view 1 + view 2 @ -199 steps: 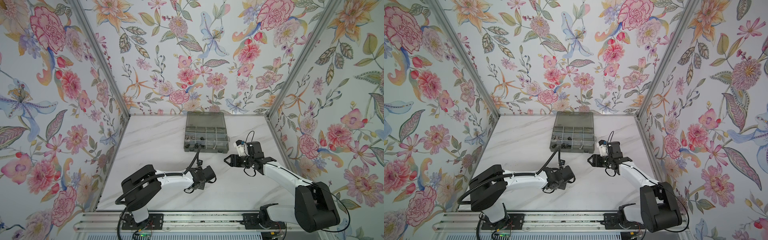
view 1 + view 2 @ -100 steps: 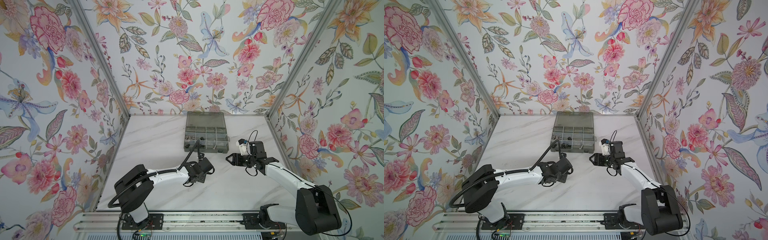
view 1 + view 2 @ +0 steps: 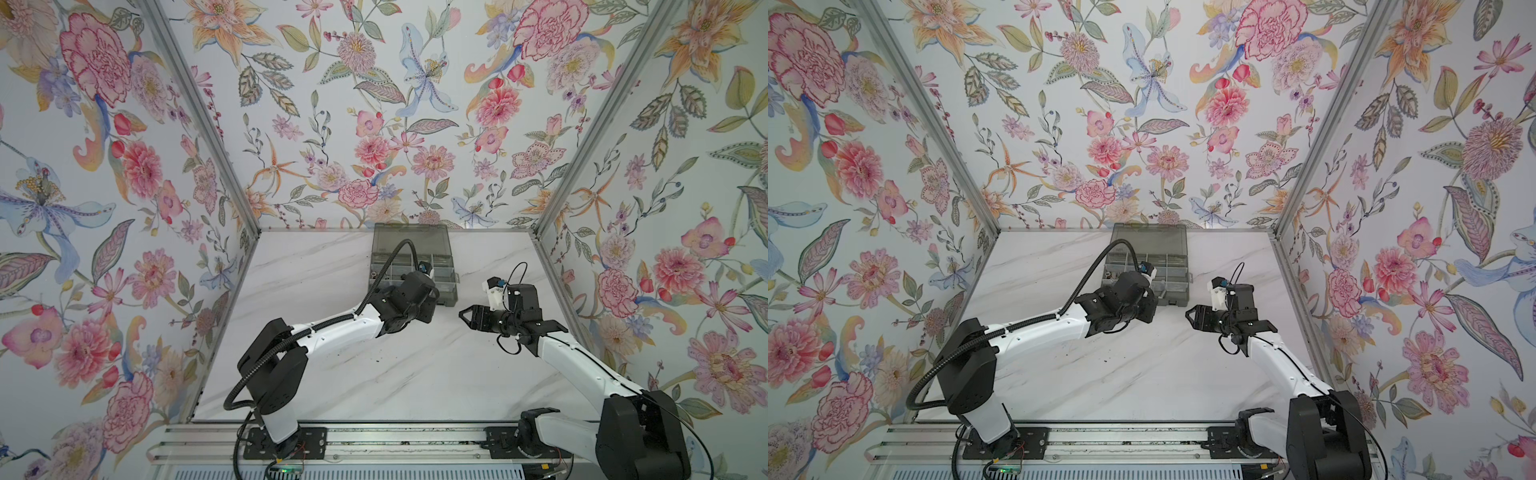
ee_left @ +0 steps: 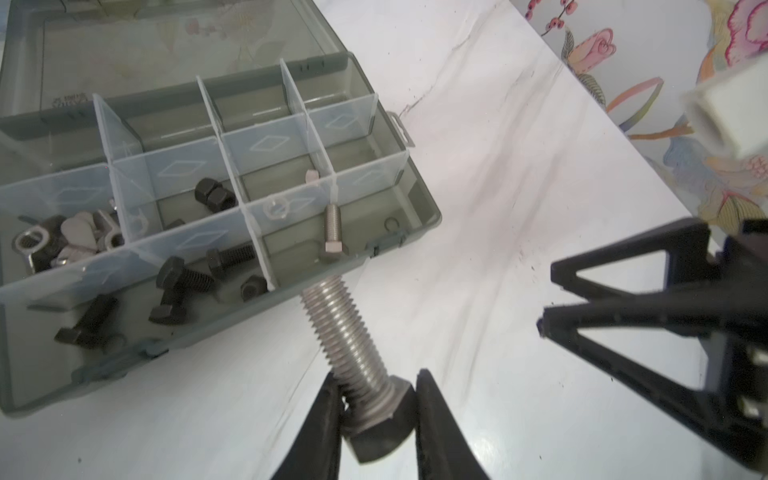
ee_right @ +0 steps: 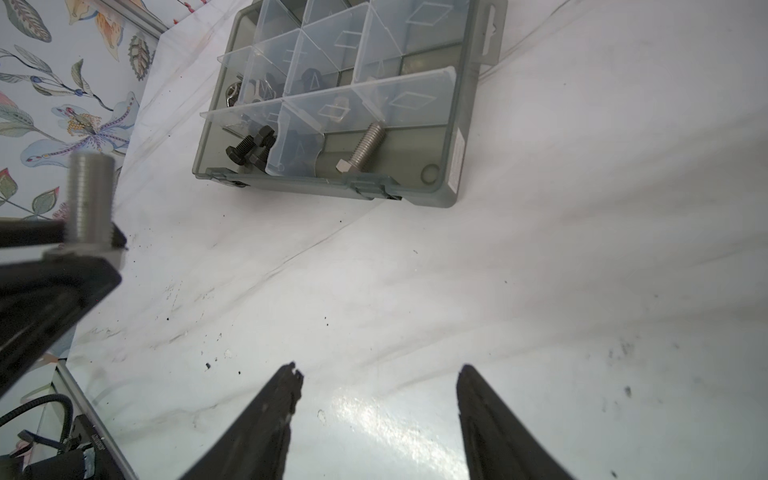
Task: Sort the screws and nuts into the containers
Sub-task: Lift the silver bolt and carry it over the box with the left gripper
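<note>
my left gripper (image 4: 376,386) is clamped on the hex head of the long silver screw (image 4: 343,328), thread pointing toward the organizer box (image 4: 428,212); my right gripper (image 5: 378,368) hangs spread and empty nearby.

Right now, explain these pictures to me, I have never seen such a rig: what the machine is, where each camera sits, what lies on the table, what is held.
Two robot arms, the left arm and the right arm, stand at a marble table. Two pictures look down from overhead; two come from wrist cameras. On the table lies an open organizer box whose cells hold black screws, a lone silver screw, wing nuts and black nuts. The left jaws are shut on the head of a long silver screw. The right jaws stand open, empty.
</note>
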### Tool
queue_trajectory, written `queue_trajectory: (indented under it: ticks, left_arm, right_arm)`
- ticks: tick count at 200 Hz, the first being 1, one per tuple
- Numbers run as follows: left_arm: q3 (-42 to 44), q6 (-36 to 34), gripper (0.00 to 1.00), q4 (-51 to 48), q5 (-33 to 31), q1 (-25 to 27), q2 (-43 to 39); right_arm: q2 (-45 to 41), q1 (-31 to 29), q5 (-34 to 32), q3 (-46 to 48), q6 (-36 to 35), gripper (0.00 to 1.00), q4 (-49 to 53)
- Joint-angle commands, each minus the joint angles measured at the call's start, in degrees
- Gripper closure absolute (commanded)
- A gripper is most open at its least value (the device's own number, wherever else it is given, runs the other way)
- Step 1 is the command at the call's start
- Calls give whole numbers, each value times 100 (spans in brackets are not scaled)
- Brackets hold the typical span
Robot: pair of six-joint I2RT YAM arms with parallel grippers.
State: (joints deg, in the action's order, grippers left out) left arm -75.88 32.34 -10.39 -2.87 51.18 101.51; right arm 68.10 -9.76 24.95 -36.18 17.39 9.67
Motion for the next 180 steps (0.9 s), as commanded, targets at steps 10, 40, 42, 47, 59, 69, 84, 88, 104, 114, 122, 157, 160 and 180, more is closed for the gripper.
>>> queue_trajectory:
  ticks: [10, 40, 42, 47, 59, 69, 84, 88, 104, 114, 122, 157, 160, 180]
  left_arm:
    - [-582, -483, 100, 321, 422, -241, 584]
    - [-928, -514, 100, 382, 510, -395, 1049]
    - [-942, -517, 100, 394, 521, -408, 1079]
    - [-974, -513, 100, 426, 575, -429, 1130]
    - [-990, -492, 100, 546, 689, -489, 1231]
    - [-1026, -493, 100, 589, 701, -521, 1286]
    - [-1058, -531, 100, 626, 665, -563, 1374]
    - [-1075, -544, 100, 626, 658, -578, 1387]
    - [-1120, -562, 100, 635, 661, -617, 1479]
    - [-1146, -597, 100, 636, 639, -627, 1526]
    - [-1178, -625, 100, 635, 594, -635, 1563]
    - [-1321, -719, 100, 557, 568, -671, 1768]
    - [-1326, -728, 100, 549, 569, -669, 1788]
    - [-1360, -737, 100, 538, 569, -677, 1866]
  right_arm:
    - [-235, 70, -165, 176, 132, 36, 79]
    - [-373, 123, -175, 242, 137, 36, 79]
    - [-375, 128, -175, 243, 141, 36, 83]
    - [-391, 132, -175, 251, 142, 36, 87]
    - [-426, 150, -167, 268, 135, 36, 95]
    - [-437, 167, -158, 275, 134, 36, 93]
    - [-446, 176, -140, 285, 125, 36, 104]
    - [-454, 176, -133, 287, 125, 36, 104]
    - [-455, 184, -122, 301, 129, 35, 104]
    - [-460, 185, -118, 313, 129, 35, 105]
    - [-465, 185, -113, 314, 129, 35, 106]
    - [-472, 194, -111, 340, 130, 35, 101]
    - [-477, 194, -113, 335, 133, 35, 100]
    - [-471, 202, -113, 331, 121, 35, 105]
